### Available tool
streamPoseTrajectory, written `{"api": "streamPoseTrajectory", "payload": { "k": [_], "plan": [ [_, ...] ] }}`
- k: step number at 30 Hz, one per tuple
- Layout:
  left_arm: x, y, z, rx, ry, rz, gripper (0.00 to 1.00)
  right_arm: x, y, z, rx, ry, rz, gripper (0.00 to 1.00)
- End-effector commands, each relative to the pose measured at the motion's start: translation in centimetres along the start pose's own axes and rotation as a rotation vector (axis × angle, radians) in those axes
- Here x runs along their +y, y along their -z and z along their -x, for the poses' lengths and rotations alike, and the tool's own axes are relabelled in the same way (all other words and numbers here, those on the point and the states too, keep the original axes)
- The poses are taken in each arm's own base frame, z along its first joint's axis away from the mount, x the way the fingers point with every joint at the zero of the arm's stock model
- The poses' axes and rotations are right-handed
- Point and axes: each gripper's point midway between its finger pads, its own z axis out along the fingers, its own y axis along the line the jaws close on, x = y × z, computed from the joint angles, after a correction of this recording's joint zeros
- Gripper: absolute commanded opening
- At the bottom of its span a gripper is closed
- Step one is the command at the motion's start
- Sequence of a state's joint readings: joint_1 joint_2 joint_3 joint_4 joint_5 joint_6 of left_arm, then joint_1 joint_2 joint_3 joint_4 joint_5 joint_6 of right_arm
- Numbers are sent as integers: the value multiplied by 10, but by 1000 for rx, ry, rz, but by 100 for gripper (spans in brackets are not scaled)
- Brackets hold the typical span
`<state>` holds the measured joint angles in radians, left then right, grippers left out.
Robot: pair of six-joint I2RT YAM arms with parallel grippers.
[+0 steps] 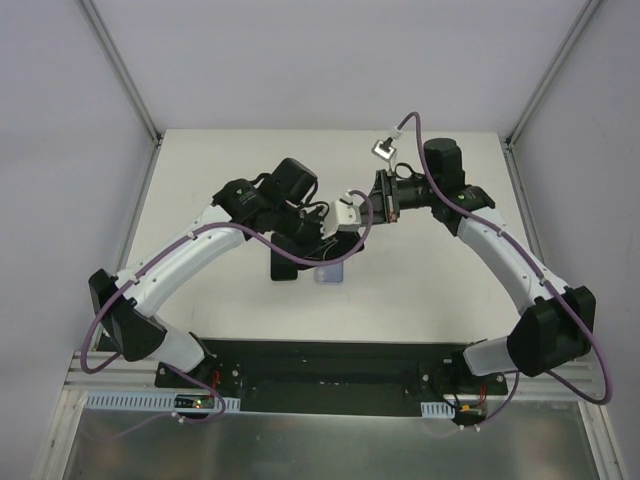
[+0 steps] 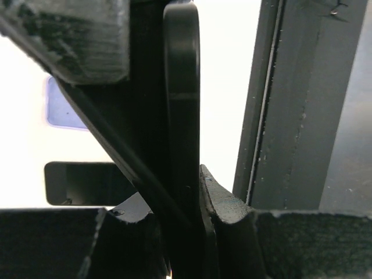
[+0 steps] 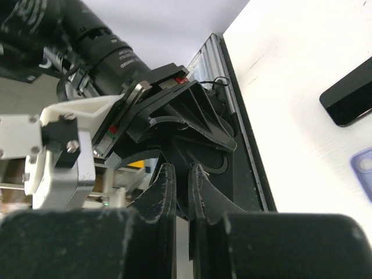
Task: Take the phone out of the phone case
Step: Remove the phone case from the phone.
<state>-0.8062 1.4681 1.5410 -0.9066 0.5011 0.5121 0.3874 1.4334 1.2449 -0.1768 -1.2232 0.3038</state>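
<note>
The phone [image 3: 349,99] lies bare, just beside the case [image 3: 363,174] but apart from it. Both sit left of the nearer left gripper [image 2: 193,197], the phone's long axis crosswise to its jaws, which are clenched on an unidentifiable black slab [image 2: 181,116]. The right gripper [image 3: 181,181] is pinched closed on the edge of that slab, with the phone well to its right.

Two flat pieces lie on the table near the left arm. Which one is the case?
The lavender phone case, which has a round cutout near its edge. The other piece is a glossy black phone.
</note>
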Motion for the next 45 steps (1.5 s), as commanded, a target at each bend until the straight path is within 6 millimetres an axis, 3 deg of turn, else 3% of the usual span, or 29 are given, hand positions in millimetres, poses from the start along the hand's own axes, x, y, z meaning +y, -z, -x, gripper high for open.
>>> {"api": "streamPoseTrajectory", "payload": {
  "k": [1, 5, 19, 34, 40, 45],
  "plan": [
    [-34, 36, 64, -256, -126, -119, 0, -23, 8, 2, -77, 211, -171, 0],
    [-31, 46, 68, -307, -67, -138, 0, -16, 14, -9, -71, 351, -182, 0],
    [-27, 56, 84, -396, 10, -204, 0, -19, 5, -39, 39, 463, -225, 0],
    [-13, 68, 91, -461, 54, -195, 0, -16, -4, -68, 128, 460, -146, 30],
    [-11, 72, 91, -470, 51, -180, 0, -14, -7, -71, 133, 420, -117, 52],
    [-4, 71, 90, -465, 55, -145, 0, -12, -10, -77, 151, 377, -77, 57]
  ]
}}
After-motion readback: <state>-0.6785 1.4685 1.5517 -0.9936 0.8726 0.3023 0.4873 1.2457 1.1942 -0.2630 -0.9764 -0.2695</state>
